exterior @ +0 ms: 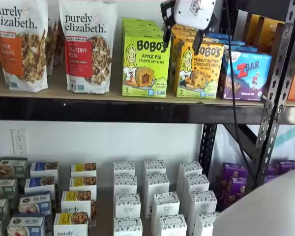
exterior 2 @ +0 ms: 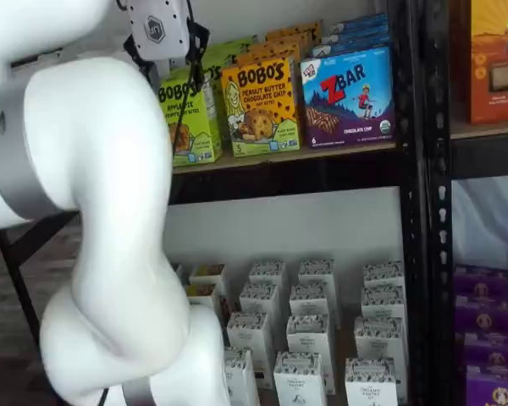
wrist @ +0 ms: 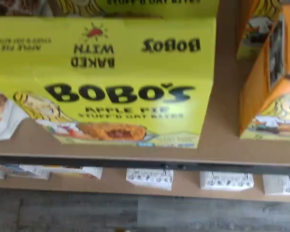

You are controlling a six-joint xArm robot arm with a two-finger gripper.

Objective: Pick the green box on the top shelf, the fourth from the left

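Observation:
The green box is a lime-green Bobo's Apple Pie carton standing upright on the top shelf, with more of the same behind it. It fills the wrist view and shows in a shelf view partly behind a cable. My gripper hangs in front of the shelf, above and just right of the green box, over the orange Bobo's box. Its two black fingers show a gap, so it is open and empty. Its white body shows in a shelf view.
Two granola bags stand left of the green box. The orange Bobo's box and the blue ZBar box stand to its right. A black upright stands far right. White boxes fill the lower shelf. My white arm blocks the left.

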